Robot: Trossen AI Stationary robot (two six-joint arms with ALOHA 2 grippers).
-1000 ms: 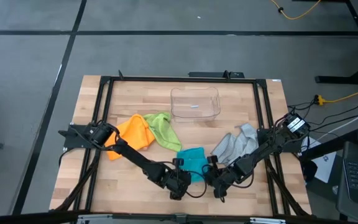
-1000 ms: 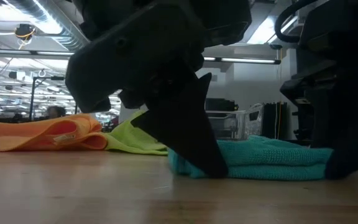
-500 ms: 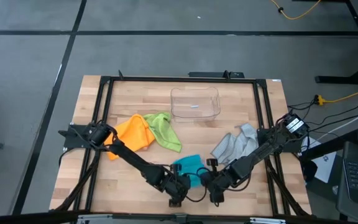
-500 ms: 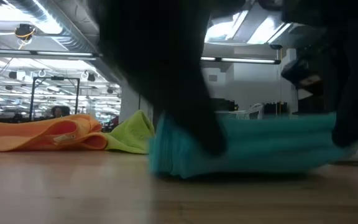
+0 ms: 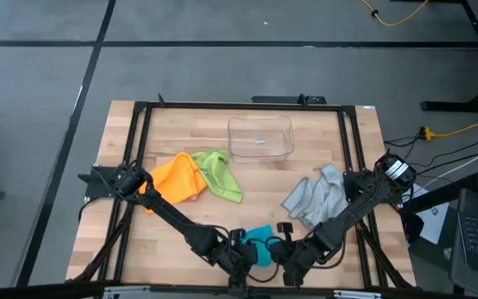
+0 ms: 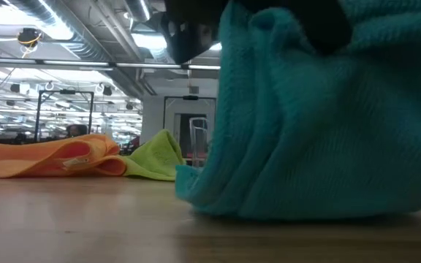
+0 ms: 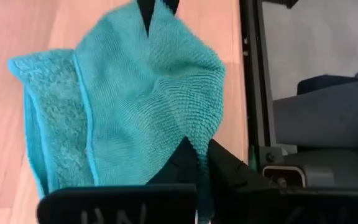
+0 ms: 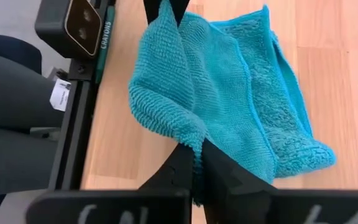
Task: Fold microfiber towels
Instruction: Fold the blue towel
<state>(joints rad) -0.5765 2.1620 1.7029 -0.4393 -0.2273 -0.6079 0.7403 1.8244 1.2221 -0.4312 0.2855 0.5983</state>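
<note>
The teal towel point(image 5: 261, 238) is bunched near the table's near edge, between my two grippers. My left gripper point(image 5: 246, 251) is shut on its left near end and my right gripper point(image 5: 279, 251) on its right near end. In the low view the teal towel point(image 6: 320, 124) hangs in folds. The orange towel point(image 5: 177, 178) and the lime green towel point(image 5: 222, 173) lie crumpled side by side at mid-left. The pale grey-blue towel point(image 5: 315, 193) lies crumpled at mid-right. My left gripper pinches a bunched corner point(image 7: 199, 134) of the teal towel between its two fingers, slanting down from the table's left. The cloth spreads away from the fingers in slack folds, and its lower end point(image 6: 210, 201) rests on the table. My right gripper pinches the opposite bunched corner point(image 8: 191, 138) of the teal towel between its two fingers, slanting down from the table's right. The cloth sags slack between the two holds, and its hemmed layers point(image 8: 291, 143) lie toward the table.
A clear plastic bin point(image 5: 260, 137) stands at the far middle of the wooden table point(image 5: 347, 141). A black frame point(image 5: 135, 149) runs around the table's edges. Bare wood lies between the towels and the bin.
Both grippers have risen and moved toward the table's near edge with the teal towel. Its near edge has been lifted and the whole cloth drawn toward the near edge, from lying flat and folded to hanging in folds with its lower end on the table.
</note>
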